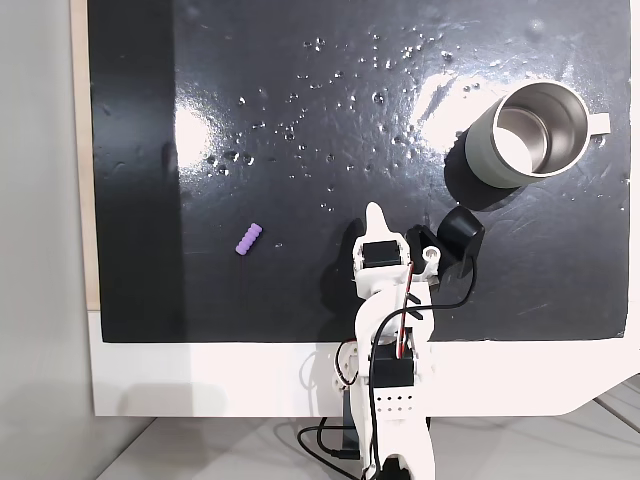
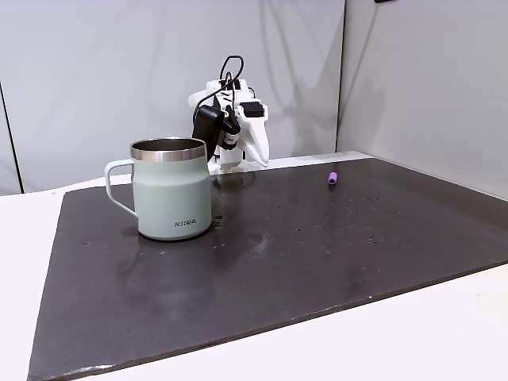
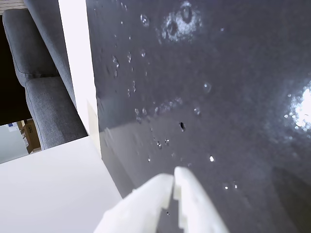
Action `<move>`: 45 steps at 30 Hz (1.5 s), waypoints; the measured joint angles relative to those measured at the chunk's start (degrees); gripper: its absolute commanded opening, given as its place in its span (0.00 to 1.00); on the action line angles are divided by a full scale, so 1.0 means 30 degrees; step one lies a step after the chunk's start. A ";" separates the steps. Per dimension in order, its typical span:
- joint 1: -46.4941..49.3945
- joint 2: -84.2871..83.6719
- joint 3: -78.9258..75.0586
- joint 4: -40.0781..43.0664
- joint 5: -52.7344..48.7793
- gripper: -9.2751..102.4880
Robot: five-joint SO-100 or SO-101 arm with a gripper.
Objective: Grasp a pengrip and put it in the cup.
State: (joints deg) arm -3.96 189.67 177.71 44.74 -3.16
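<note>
A tiny light-purple ribbed pengrip (image 1: 249,238) lies on the black mat (image 1: 300,130), left of the arm in the top-down fixed view; in the side fixed view the pengrip (image 2: 333,178) lies far right of the arm. The cup (image 1: 530,133), grey-white outside and shiny steel inside, stands upright at the mat's upper right, also seen as the cup (image 2: 171,189) with its handle to the left. My white gripper (image 1: 376,213) is held low over the mat, apart from both. In the wrist view its fingertips (image 3: 173,180) meet, shut and empty.
The mat (image 3: 218,97) has small dents and glare spots. White tabletop (image 1: 200,380) borders it. A black camera (image 1: 460,232) sits on the wrist beside the gripper. A grey sofa (image 3: 43,73) lies beyond the table edge in the wrist view.
</note>
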 measured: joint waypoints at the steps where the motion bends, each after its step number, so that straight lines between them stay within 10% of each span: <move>1: 0.0000 0.0000 0.0000 0.0000 0.0000 0.08; 21: -0.3545 -0.0469 -0.3721 0.2695 -0.1172 0.08; 45: -1.2100 -2.0479 -2.0186 0.8818 -0.4131 0.29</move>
State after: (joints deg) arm -40.25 128.23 117.16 71.19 -15.56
